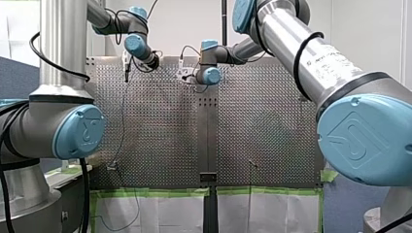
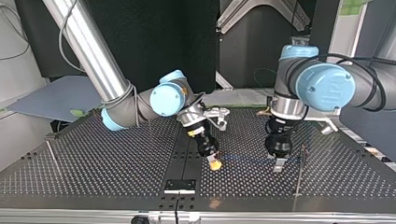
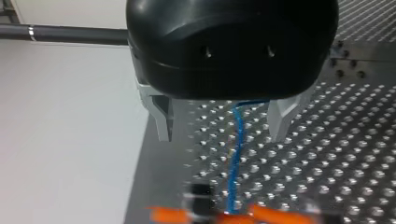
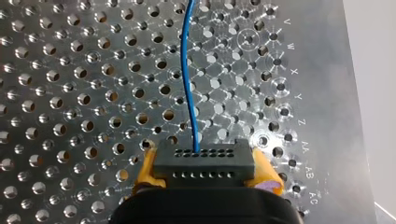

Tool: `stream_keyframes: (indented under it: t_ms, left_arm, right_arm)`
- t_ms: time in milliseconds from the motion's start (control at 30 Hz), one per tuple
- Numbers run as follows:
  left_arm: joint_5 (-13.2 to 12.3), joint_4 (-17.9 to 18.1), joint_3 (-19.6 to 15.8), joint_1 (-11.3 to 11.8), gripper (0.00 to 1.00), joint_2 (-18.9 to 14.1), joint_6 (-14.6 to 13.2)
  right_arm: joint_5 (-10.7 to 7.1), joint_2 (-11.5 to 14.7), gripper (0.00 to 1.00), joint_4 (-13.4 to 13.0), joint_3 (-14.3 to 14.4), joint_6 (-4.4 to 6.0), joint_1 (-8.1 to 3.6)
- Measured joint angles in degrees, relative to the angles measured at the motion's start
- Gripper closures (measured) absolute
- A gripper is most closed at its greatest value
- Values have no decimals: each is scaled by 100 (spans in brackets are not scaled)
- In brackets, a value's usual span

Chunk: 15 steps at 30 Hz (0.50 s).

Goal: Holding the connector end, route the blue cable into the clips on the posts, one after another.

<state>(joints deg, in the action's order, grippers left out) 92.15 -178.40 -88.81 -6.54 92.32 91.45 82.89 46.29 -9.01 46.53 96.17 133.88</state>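
Jaws of right gripper (image 4: 206,169) clamp connector (image 4: 204,158), blue cable (image 4: 188,79) running ahead

The table (image 4: 322,70) bears engraved row letters V through AC.

The perforated table (image 1: 272,126) fills the front view, with a dark strip (image 1: 209,136) down its middle ending at a small black bracket (image 1: 208,177). Green tape (image 1: 145,192) runs along the near edge, above hanging white sheets (image 1: 160,213). At the top view's left a grey-blue board (image 2: 51,98) sits beyond the table, and in the right wrist view stamped letters (image 4: 299,95) line the table's edge.
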Motion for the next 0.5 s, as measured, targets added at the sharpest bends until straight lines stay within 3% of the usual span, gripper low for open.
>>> stream_keyframes:
  t_ms: [333,500]
  left_arm:
    - [287,-110,452,-178,0,438,-73]
    - [445,-98,509,-172,0,622,-75]
  right_arm:
    - [-8,1,100,9,0,-1,19]
    - [-8,3,100,16,-1,-9,3]
